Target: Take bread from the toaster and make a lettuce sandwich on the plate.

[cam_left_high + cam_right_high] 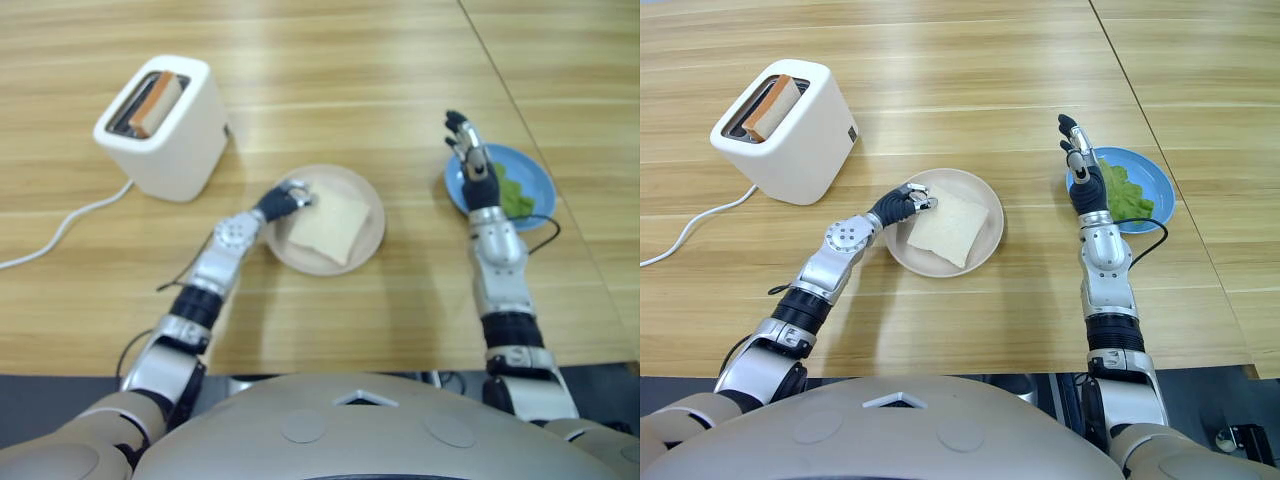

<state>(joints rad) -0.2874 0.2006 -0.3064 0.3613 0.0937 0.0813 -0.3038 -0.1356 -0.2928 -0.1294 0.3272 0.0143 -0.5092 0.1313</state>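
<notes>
Left hand, curled, just above the corner of the bread slice, not holding it; right hand spread, empty.

Kitchen-like setup: wooden table, toaster, plate.

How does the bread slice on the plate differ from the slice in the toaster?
The plate slice lies flat on the beige plate, showing its pale face. The toaster slice stands upright in a slot of the white toaster, showing mainly its brown crust. The left hand is at the edge of the plate slice, while nothing is near the toaster slice. Both are slices of bread.
</notes>
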